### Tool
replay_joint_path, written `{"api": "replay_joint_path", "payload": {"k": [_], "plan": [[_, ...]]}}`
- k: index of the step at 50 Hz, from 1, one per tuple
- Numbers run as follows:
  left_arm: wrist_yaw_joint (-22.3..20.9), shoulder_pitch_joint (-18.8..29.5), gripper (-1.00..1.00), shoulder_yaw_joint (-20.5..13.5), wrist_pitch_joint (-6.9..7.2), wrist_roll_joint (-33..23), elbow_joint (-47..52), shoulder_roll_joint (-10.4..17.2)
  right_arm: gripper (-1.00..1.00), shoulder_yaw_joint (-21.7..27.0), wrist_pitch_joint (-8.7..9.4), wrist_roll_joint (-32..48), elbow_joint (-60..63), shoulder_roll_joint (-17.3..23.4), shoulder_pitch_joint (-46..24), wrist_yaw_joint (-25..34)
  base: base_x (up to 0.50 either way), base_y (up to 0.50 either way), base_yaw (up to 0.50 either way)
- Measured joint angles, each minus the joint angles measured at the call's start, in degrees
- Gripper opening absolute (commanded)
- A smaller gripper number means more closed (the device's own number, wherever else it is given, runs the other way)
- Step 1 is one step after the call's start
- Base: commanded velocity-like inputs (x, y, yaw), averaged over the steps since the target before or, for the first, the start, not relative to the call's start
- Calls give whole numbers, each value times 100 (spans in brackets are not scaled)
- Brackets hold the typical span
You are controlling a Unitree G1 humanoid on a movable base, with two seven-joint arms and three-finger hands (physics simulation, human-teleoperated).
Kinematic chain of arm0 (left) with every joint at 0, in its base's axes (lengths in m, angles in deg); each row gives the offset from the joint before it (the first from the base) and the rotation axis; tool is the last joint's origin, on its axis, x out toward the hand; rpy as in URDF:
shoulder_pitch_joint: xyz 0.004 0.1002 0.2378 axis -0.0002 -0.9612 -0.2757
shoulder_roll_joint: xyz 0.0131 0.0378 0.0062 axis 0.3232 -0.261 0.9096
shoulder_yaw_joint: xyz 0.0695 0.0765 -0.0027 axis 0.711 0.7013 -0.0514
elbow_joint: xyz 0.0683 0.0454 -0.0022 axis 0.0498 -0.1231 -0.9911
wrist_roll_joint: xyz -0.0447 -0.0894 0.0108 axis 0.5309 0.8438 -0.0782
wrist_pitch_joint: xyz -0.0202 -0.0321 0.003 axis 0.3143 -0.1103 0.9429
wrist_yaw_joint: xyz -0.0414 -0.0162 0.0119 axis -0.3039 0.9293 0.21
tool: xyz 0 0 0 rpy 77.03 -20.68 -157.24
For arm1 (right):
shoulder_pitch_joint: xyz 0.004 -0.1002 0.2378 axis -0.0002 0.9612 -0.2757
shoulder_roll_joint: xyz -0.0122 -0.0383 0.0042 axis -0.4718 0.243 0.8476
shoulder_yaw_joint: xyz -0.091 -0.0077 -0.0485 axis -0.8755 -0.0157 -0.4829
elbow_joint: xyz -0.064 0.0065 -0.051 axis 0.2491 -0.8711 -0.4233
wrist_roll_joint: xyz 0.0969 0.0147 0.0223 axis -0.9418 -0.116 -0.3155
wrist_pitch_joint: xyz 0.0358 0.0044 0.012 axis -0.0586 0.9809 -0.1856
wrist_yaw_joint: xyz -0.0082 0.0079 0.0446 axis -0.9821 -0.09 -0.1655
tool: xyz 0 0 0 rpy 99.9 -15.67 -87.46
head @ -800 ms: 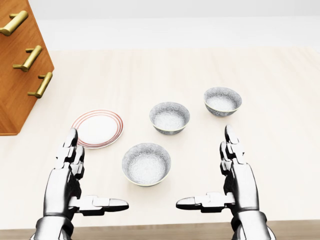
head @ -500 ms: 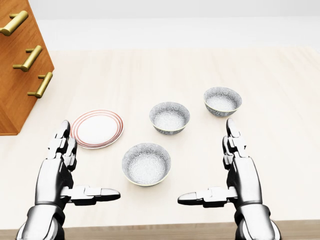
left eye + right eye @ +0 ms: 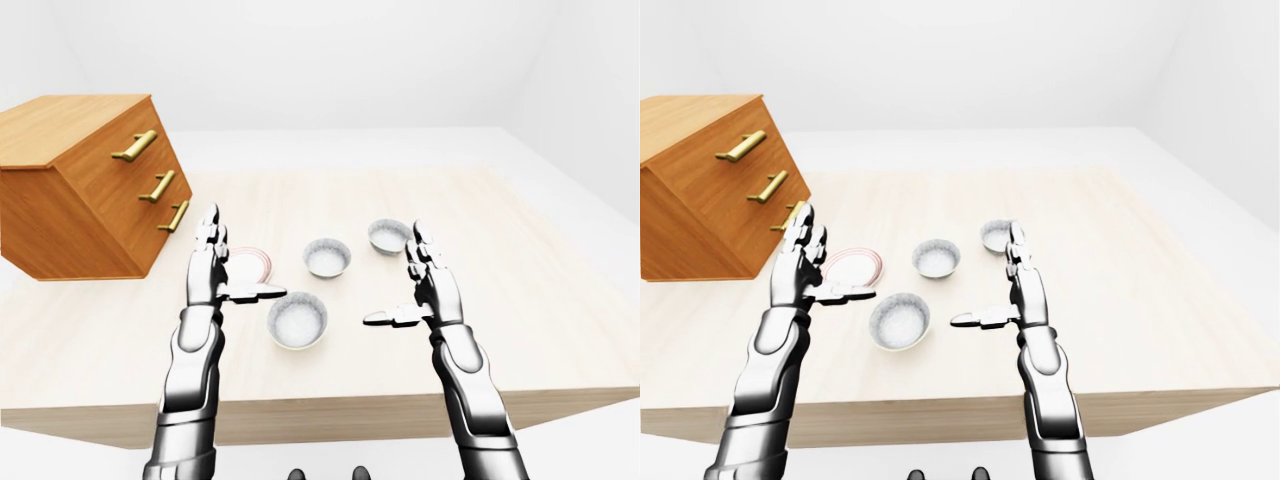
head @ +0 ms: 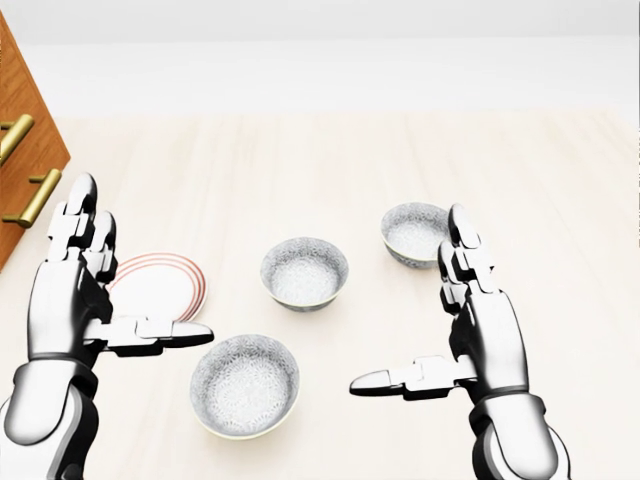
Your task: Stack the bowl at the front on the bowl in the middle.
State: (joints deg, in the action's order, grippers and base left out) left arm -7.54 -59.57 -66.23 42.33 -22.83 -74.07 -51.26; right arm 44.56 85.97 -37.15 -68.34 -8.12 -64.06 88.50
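Front bowl: the front bowl sits upright on the surface, lowest of the three in the head view, between the two hands and touching neither.
Middle bowl: the middle bowl stands above and slightly right of the front bowl in the head view, clear of it, upright and empty.
Third bowl: the far bowl lies up and to the right, just beside the right hand's raised fingers; contact cannot be told.
Left hand: the left hand is spread wide, fingers up, thumb pointing toward the front bowl; it grips nothing.
Right hand: the right hand mirrors it, fingers extended, thumb pointing inward, holding nothing.
Other items: a red-rimmed plate lies partly behind the left hand; a wooden drawer unit stands at the left of the left-eye view.
Handling judgement: the bowl looks rigid, glazed ceramic, so probably smooth and slippery, moderately light, and liable to chip if dropped or knocked against its twin.
Hold point: the rim and upper outer wall appear the best purchase, taken from opposite sides by both hands or pinched over the rim; the rounded lower wall would likely slip.
Placement risk: the two bowls look alike in size, so nesting should need level, centred lowering.
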Motion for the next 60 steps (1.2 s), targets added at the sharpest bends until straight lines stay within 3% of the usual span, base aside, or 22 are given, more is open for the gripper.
{"api": "replay_joint_path", "payload": {"k": [14,34,38,44,52,60], "plan": [[17,31,100,-34,0,82,35,17,100,-55,0,25,32,0,19,88,38,-33,0],[33,-17,100,-51,0,124,63,15,100,-153,-34,430,-101,45,15,163,0,0,0],[34,-33,100,-52,0,123,69,13,100,-184,-314,1084,-387,181,-215,50,0,0,0],[38,-55,100,-63,0,132,73,13,100,-241,-1000,2475,-1087,394,-728,-256,0,0,0],[36,-81,100,-68,0,148,76,9,100,-301,-1000,4096,-2508,616,-1621,-757,0,0,0],[37,-96,100,-67,0,160,56,4,100,-445,-1000,5113,-4512,687,-2784,-1316,0,0,0]]}}
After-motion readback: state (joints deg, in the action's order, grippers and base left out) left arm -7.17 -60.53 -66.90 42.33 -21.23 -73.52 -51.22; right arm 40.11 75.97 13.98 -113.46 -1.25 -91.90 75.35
